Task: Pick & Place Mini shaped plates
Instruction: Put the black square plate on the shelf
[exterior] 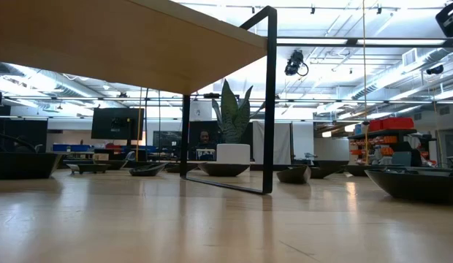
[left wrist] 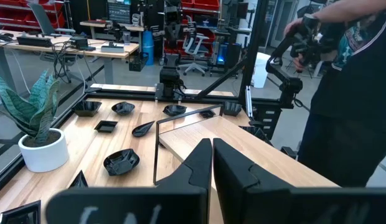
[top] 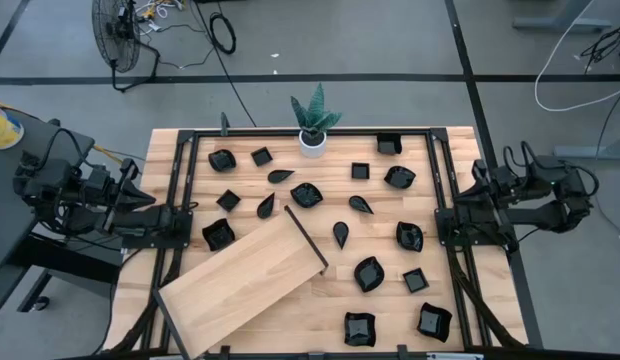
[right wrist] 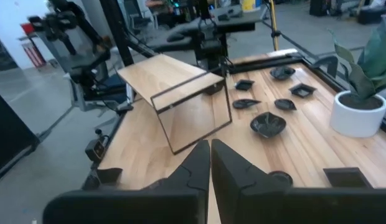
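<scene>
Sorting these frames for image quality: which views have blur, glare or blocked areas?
High view: evenly lit, sharp, faint shine on the mini shaped plates. Low view: the wooden board fills the upper left, and bright ceiling lights wash out the background. Right wrist view: soft throughout. Left wrist view: sharper, and the left gripper blocks the bottom.

Wooden board (top: pixel 248 283), potted plant (top: pixel 313 124), floor fan (top: pixel 120 32), person (left wrist: pixel 342 93)
</scene>
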Controlling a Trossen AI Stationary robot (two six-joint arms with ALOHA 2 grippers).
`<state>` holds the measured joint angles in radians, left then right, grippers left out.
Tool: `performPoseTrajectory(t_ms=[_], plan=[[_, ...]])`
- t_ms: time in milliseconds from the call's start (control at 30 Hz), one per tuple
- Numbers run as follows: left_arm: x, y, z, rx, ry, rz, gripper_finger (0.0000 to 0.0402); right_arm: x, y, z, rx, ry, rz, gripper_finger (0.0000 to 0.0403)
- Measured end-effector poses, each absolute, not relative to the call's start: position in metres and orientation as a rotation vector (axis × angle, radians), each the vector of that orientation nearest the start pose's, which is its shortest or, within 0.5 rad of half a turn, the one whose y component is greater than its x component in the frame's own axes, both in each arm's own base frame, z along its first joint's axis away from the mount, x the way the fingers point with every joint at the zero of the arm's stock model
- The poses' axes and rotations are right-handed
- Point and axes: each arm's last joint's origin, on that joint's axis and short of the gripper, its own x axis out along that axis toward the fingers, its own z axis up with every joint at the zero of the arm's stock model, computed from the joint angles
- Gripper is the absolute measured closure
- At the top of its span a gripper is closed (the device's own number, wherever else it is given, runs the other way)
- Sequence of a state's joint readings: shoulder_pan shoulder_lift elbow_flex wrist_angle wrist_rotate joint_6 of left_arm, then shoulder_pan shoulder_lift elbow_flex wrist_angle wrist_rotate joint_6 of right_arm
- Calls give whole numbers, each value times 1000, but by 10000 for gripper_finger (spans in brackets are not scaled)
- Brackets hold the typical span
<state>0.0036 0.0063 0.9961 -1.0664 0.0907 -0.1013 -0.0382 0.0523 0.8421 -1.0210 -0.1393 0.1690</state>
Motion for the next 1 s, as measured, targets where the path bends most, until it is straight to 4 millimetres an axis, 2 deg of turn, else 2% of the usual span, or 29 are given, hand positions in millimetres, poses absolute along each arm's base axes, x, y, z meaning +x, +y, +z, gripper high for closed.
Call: performPoseTrajectory(t_ms=[267,467,733,1000], plan=[[-63,-3,335,-105,81,-83,383,12,3,319,139,349,68,382],[-63,-3,335,-105,81,-83,383,37,1,333,56,423,48,382],[-63,-3,335,-105,81,-83,383,67,-10,351,77,504,-70,382],[-63,-3,335,-105,81,-83,383,89,-32,348,165,584,-239,382]])
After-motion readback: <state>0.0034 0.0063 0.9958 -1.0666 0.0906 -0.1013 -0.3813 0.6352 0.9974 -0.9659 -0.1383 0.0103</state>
